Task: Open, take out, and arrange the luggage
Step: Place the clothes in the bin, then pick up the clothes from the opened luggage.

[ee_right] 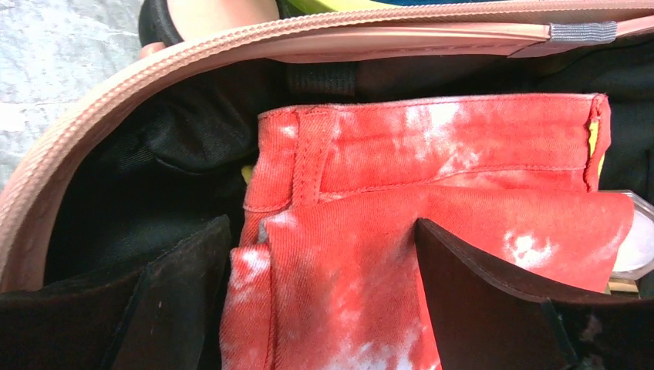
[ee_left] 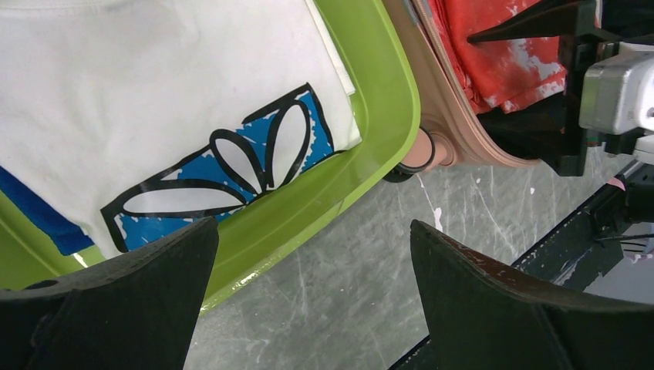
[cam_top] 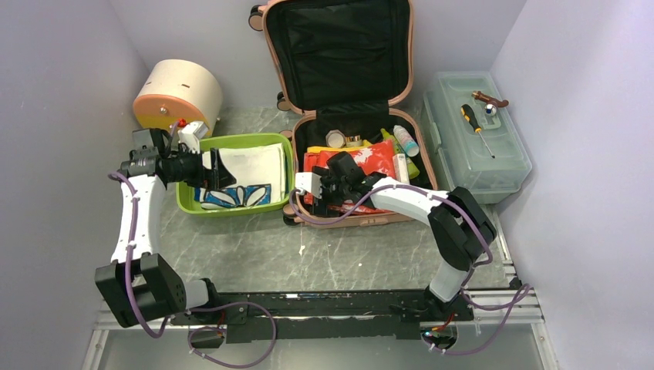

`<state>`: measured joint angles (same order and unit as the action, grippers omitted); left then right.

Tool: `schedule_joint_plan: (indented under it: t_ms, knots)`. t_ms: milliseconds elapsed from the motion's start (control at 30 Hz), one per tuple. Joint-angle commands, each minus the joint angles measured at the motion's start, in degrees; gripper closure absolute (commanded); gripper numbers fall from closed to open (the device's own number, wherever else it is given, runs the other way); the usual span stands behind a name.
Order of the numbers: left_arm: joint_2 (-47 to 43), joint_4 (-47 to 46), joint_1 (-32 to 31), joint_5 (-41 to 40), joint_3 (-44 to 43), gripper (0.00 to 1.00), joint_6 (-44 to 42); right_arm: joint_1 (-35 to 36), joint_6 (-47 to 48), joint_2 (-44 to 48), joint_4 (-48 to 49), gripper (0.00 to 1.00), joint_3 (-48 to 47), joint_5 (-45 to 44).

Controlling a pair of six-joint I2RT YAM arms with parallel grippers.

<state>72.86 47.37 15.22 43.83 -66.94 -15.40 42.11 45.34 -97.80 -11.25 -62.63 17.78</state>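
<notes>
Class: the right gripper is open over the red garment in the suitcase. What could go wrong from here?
1. The right gripper may pinch only the top fold of the red garment, which could unfurl when lifted.
2. One finger sits over the black lining; closing might snag it.
3. The white tube at the garment's edge could be dragged along.

Left pincer [ee_left: 312, 227] agape over green bin [ee_left: 393, 100] rim; white printed shirt [ee_left: 154, 92] inside.
</notes>
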Motion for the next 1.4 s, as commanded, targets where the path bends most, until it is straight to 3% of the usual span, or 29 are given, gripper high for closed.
schedule_joint_plan:
  t_ms: [0,133,267,533,800,1033,1167,1367]
  knots:
    - [-0.12,-1.24,0.56,3.66,0.39,0.01,-1.89,0.61,-2.09,-0.76,-0.22,0.13,-0.80,-2.96]
    - [0.09,-1.14,1.15,4.38,0.40,0.00,-2.01,0.61,-1.88,1.23,0.40,0.36,-0.69,-2.96]
    - [0.26,-1.07,1.54,5.22,0.57,0.00,-2.03,0.48,-2.36,4.85,1.65,0.75,-0.12,-3.67]
    - [1.20,-0.95,1.90,6.47,0.58,0.00,-2.01,-3.39,-7.36,8.69,3.34,1.00,-0.32,-2.66]
    - [1.74,-1.72,1.90,6.73,0.76,0.01,-1.33,-10.70,-14.62,9.43,5.38,1.00,-0.21,6.47]
    - [1.58,-2.23,1.99,6.56,1.25,0.00,-1.22,-9.53,-11.50,6.73,0.97,1.00,-2.25,10.20]
    - [1.45,-2.24,2.08,6.64,1.31,0.01,-1.30,-4.47,-6.63,3.34,-1.72,0.82,-3.40,4.74]
    - [1.10,-2.55,2.60,7.29,1.81,0.01,-1.21,0.26,-4.92,-1.82,-2.38,0.40,-4.56,-3.10]
